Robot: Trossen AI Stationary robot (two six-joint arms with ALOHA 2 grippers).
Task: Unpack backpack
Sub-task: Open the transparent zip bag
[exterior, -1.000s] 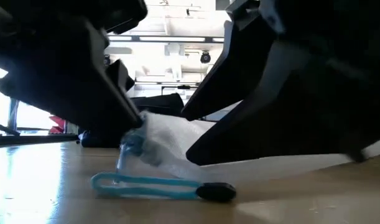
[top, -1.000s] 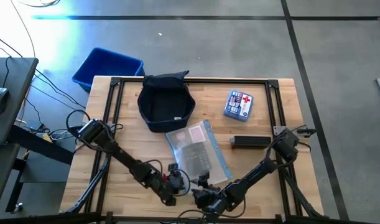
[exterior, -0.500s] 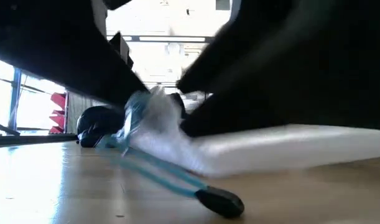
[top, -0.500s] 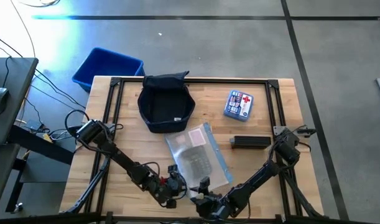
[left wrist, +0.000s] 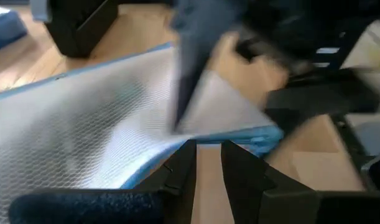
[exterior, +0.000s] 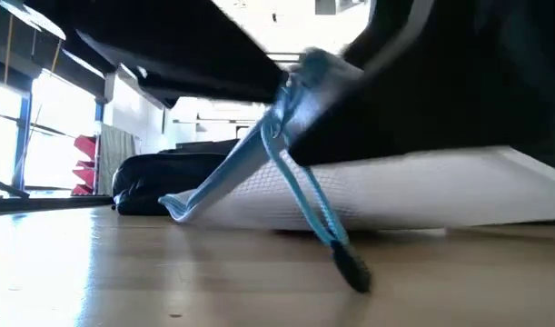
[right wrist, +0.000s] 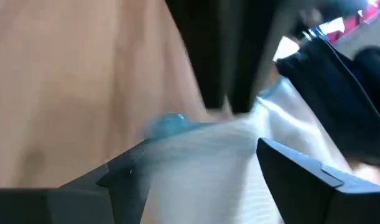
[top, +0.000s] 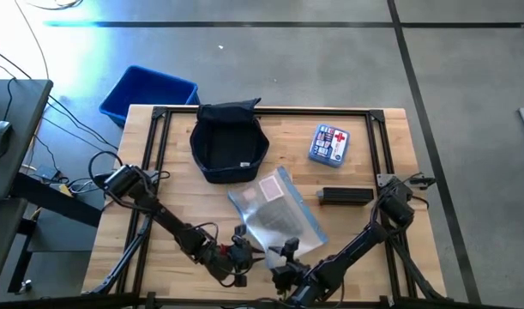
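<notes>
The left gripper sits low at the near edge of the table, its fingers standing close together with only a thin gap, nipping the near edge of the clear pouch. The right gripper is just beside it, its fingers spread wide to either side of the pouch's blue-trimmed corner. In the low view that end of the pouch is raised off the wood, and a blue cord with a dark tip dangles from it. Behind the pouch, the backpack rests open at the far middle of the table. A first-aid kit lies to the right, a black bar nearer, and a blue bin stands on the floor past the far left corner
</notes>
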